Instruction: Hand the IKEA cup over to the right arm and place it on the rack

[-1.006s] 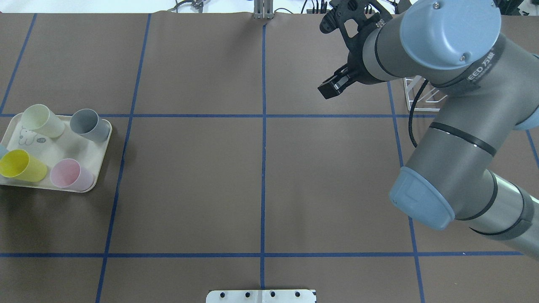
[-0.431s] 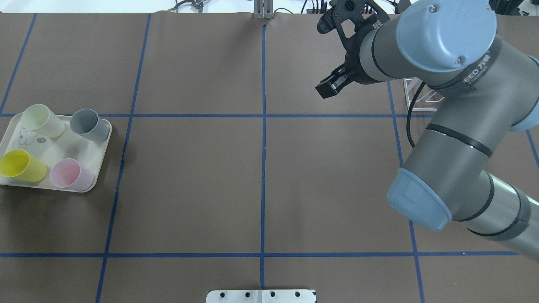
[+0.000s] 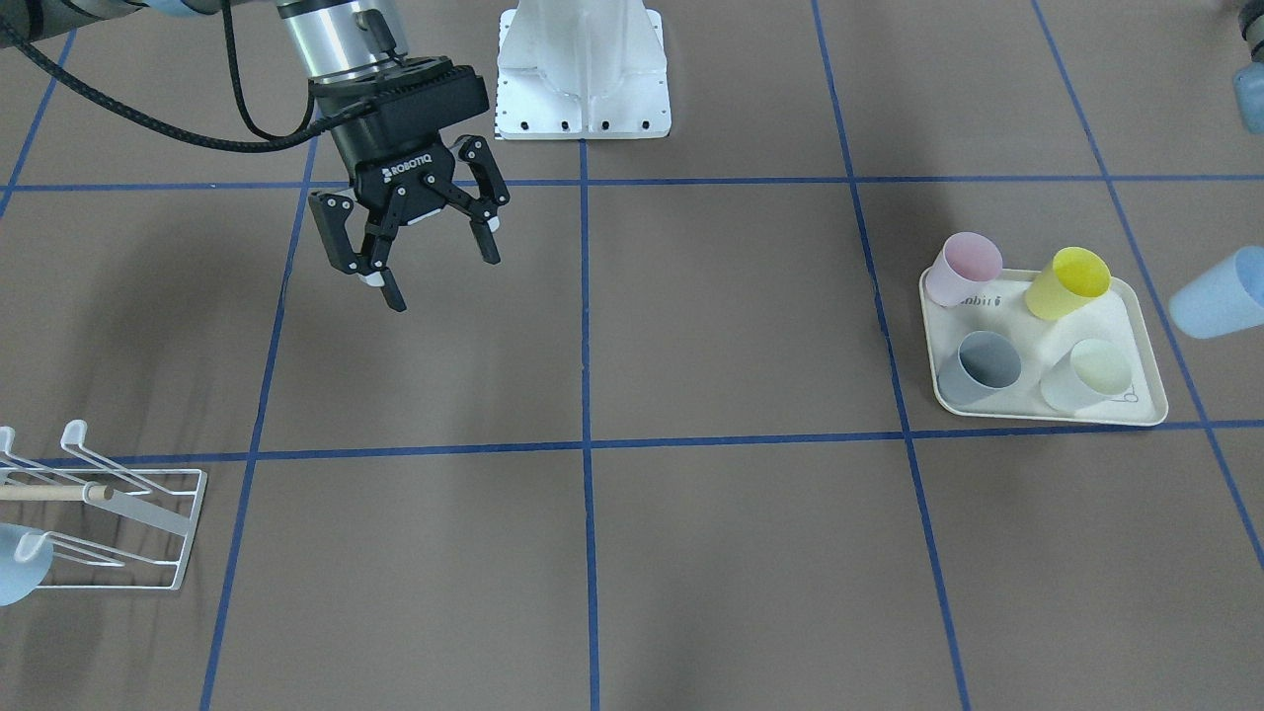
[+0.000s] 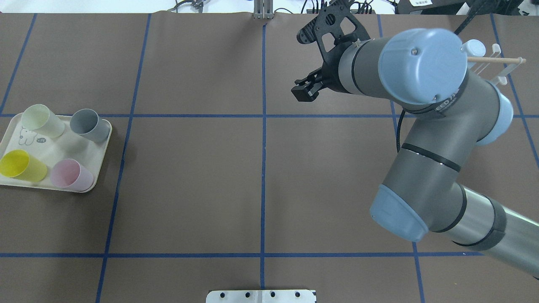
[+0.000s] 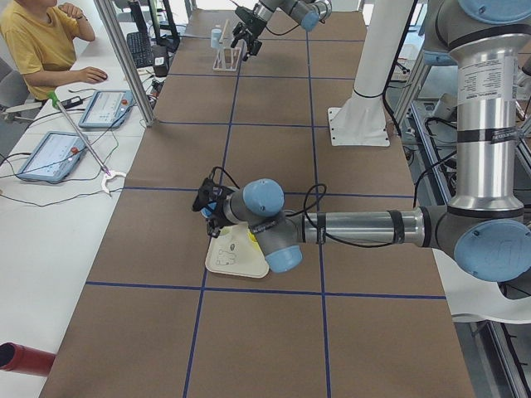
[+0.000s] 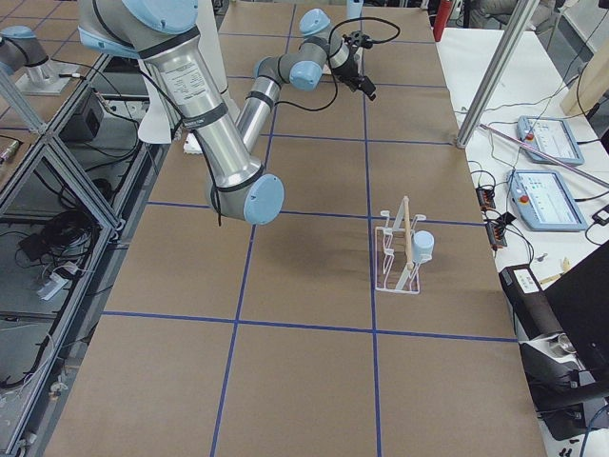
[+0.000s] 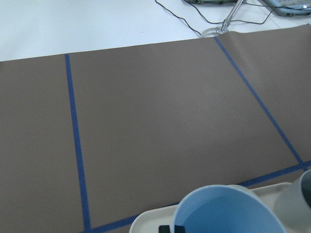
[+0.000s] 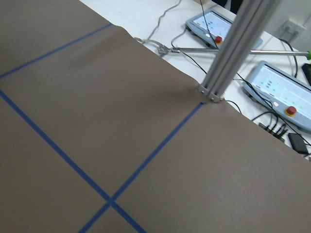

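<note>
The light blue IKEA cup (image 3: pixel 1217 293) hangs tilted at the right edge of the front view, just beyond the tray. In the left wrist view its open rim (image 7: pixel 228 208) fills the bottom, with a dark fingertip (image 7: pixel 166 228) at the rim. My left gripper (image 5: pixel 207 202) is shut on it. My right gripper (image 3: pixel 442 278) hangs open and empty above the table, far from the cup. The white wire rack (image 3: pixel 148 513) with its wooden rod (image 4: pixel 499 60) stands at the far right and carries another blue cup (image 6: pixel 422 246).
A cream tray (image 4: pixel 63 147) at the left holds a pale green, a grey, a yellow and a pink cup. The white stand is near the table's edge, midway along it. A person sits at the white side desk (image 5: pixel 50 207) with tablets.
My right arm has swung toward the table's middle, uncovering the rack. The blue cup edge seen at the overhead view's left border a second ago has left that view.
</note>
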You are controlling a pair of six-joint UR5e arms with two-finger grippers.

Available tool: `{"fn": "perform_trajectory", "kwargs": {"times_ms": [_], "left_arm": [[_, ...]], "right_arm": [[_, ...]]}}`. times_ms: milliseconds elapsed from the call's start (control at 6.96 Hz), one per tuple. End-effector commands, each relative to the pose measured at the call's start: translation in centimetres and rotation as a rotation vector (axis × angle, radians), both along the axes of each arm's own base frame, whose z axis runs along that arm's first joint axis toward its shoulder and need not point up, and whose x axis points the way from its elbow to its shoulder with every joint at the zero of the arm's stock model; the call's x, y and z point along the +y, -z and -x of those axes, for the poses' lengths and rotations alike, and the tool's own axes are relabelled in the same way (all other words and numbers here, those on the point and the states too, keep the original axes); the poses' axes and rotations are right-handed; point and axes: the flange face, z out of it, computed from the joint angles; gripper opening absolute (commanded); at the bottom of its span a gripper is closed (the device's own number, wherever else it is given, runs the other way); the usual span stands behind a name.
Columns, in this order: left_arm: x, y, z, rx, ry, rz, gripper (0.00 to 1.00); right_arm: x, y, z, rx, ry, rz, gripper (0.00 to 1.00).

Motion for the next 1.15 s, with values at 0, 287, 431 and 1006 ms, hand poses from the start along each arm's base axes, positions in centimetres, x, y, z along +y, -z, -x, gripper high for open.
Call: {"fn": "perform_trajectory", "kwargs": {"times_ms": [0, 287, 431, 1006], "left_arm": [[0.2, 11.4, -1.5, 0.251, -0.056, 0.123, 0.00], [0.5, 22.6, -8.3, 0.461, -0.177, 0.242, 0.00], [0.6, 26.8, -13.2, 0.528, -0.262, 0.303, 0.00], [2.7, 34.2, -26.4, 0.685, -0.299, 0.391, 0.00]], "right_arm": [[2.8, 0.8, 3.2, -0.125, 0.068, -0.093, 1.00], [3.6, 1.0, 3.4, -0.165, 0.086, -0.121, 1.00], [5.3, 0.6, 4.0, -0.205, 0.130, -0.213, 1.00], [8.8, 1.1, 4.5, -0.354, 0.174, -0.328, 0.98]]}}
